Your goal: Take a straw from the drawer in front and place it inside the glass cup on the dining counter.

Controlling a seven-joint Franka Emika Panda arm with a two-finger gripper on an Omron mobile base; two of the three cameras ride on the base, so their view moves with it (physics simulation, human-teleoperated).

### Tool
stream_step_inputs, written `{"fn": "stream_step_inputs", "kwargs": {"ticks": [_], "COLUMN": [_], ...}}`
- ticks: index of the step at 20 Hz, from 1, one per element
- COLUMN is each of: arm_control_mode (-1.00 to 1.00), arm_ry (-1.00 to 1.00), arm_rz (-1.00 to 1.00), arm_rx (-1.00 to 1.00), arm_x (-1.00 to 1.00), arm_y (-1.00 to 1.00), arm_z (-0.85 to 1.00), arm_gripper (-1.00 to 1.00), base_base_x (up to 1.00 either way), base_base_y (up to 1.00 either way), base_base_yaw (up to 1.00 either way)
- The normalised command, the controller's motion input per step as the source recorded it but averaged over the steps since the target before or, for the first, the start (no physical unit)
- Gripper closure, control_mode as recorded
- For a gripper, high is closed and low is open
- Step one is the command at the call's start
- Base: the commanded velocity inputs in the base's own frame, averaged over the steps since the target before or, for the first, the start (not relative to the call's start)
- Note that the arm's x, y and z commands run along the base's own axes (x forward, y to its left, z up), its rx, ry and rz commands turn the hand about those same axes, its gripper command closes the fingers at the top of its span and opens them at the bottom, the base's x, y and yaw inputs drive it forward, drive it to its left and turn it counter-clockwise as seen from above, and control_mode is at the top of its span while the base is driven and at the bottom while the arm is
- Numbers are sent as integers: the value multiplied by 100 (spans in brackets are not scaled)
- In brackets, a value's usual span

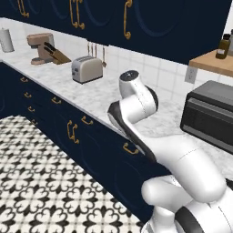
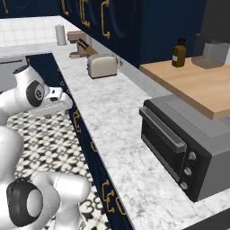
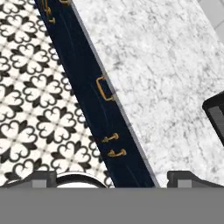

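Fingertips (image 3: 46, 177) of our gripper (image 3: 111, 177) stand at the bottom edge of the hand view, spread as wide as they go and holding nothing. Between them, running up the middle of that frame, we see the navy cabinet front with the drawer (image 3: 104, 94) and its one brass bow handle (image 3: 104, 89) at centre; the drawer is shut, so the straw, if inside, is hidden from us. We cannot spot the glass cup or the dining counter from here.

Risks, as we judge them: two upright brass door handles sit nearer the fingers than the bow handle, so we could close on the wrong pull. Descending askew, a fingertip could strike the marble worktop (image 3: 162, 70) edge instead of hooking the handle.

Farther off, counted: one toaster oven, one toaster (image 1: 86, 68), one brown bottle (image 2: 179, 53).
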Motion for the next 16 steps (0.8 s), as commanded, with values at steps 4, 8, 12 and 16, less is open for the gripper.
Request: {"fn": "stream_step_inputs", "kwargs": {"ticks": [4, 8, 12, 16], "arm_control_mode": [-100, -100, -100, -100], "arm_ry": [-4, 0, 0, 0], "arm_rz": [0, 0, 0, 0], "arm_rx": [-34, -25, -21, -21], "arm_x": [14, 32, 44, 47], "arm_y": [45, 23, 0, 0], "arm_z": [-89, -87, -85, -88], "arm_gripper": [-100, -100, -100, -100], "base_base_x": [0, 0, 0, 0], "base_base_y": [0, 0, 0, 0], "base_base_yaw": [0, 0, 0, 0]}}
